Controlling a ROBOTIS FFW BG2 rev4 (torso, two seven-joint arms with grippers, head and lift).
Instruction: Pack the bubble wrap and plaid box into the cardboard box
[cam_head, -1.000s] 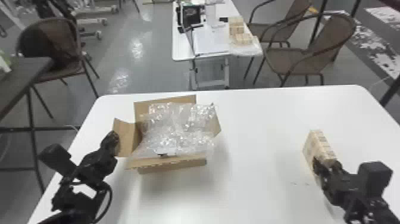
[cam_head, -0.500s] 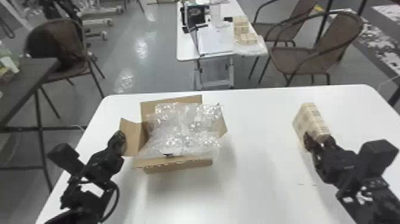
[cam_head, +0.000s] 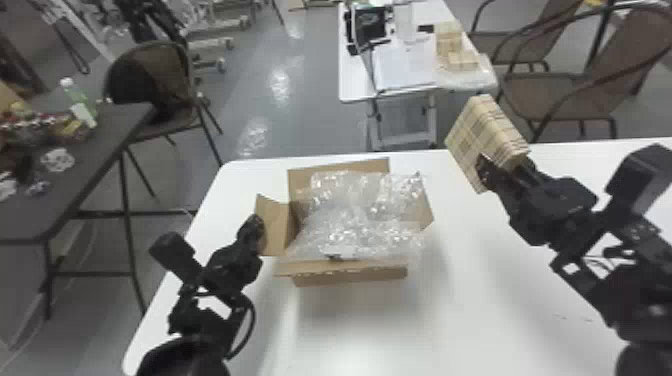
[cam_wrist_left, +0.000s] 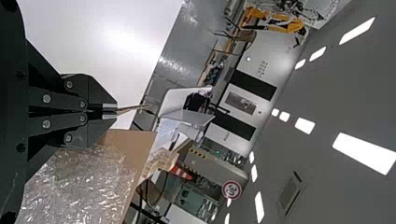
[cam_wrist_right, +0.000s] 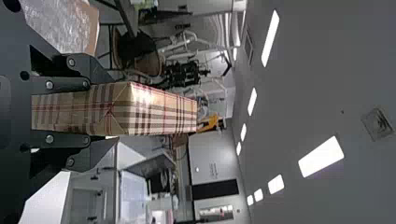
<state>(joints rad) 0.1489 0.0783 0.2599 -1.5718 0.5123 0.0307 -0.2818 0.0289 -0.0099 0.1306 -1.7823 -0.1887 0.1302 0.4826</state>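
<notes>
Bubble wrap in, plaid box still to pack

The bubble wrap (cam_head: 350, 220) lies in the open cardboard box (cam_head: 350, 276), loose and bulging over the near rim, so the lining part of the job looks largely done. The plaid box (cam_head: 487, 132) is outside, held up above the far right part of the white table (cam_head: 490, 310), well apart from the carton. The right gripper (cam_wrist_right: 112, 108) has its fingers clamped on two opposite sides of it. The left gripper (cam_wrist_left: 116, 111) has its fingertips pressed together on the carton's left flap (cam_head: 275, 227), apparently keeping it out of the way. What is left, I judge, is to carry the plaid box across, lower it onto the wrap and perhaps tuck the loose edges in.
</notes>
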